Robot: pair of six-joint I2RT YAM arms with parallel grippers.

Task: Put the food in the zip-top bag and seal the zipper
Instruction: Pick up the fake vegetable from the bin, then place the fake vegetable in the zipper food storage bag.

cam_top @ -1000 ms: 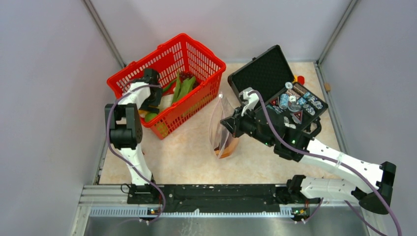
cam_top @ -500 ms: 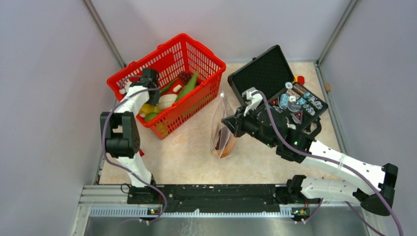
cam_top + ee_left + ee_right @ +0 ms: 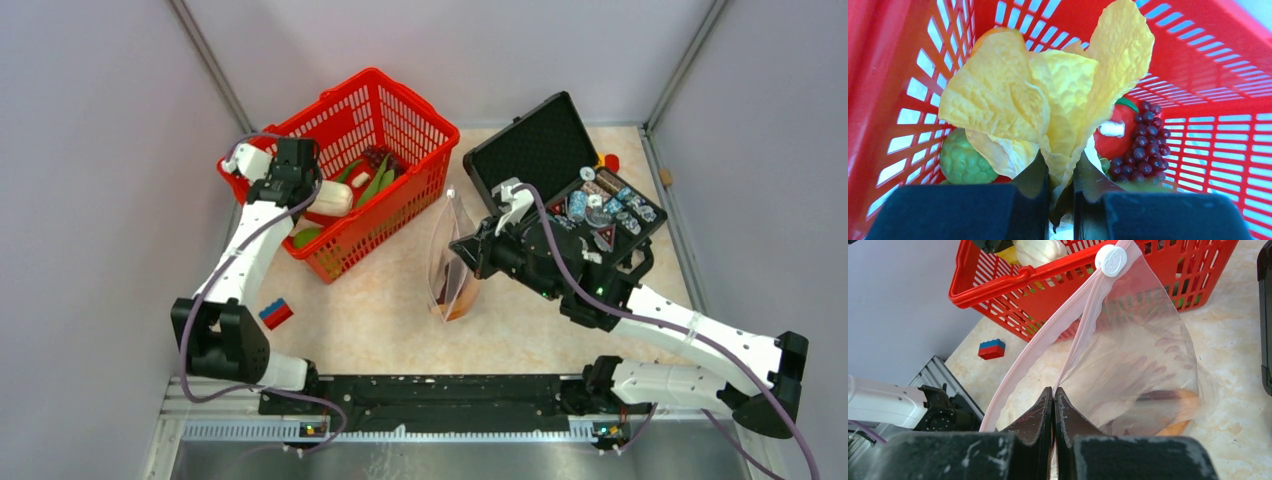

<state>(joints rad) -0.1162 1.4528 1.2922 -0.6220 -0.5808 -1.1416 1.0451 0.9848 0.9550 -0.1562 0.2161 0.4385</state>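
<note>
Just right of the red mesh basket point(image 3: 400, 110), on the pale, speckled table point(image 3: 380, 310), the right gripper point(image 3: 1053, 390) presses its jaws tight on one side of the mouth of the zip-top bag point(image 3: 1143, 355); the crinkly clear bag stands up with its thin pink zipper point(image 3: 1048, 337) spread open, and an orange curved piece point(image 3: 1175, 402) lies at the bottom. Inside the basket, the left gripper point(image 3: 1060, 165) pinches the thin, wrinkly yellow leaves of the napa cabbage, above a bumpy green round fruit point(image 3: 962, 162), a shiny red piece point(image 3: 1115, 137) and beady dark grapes point(image 3: 1143, 145). Smooth grey walls point(image 3: 100, 150) rise behind the basket.
</note>
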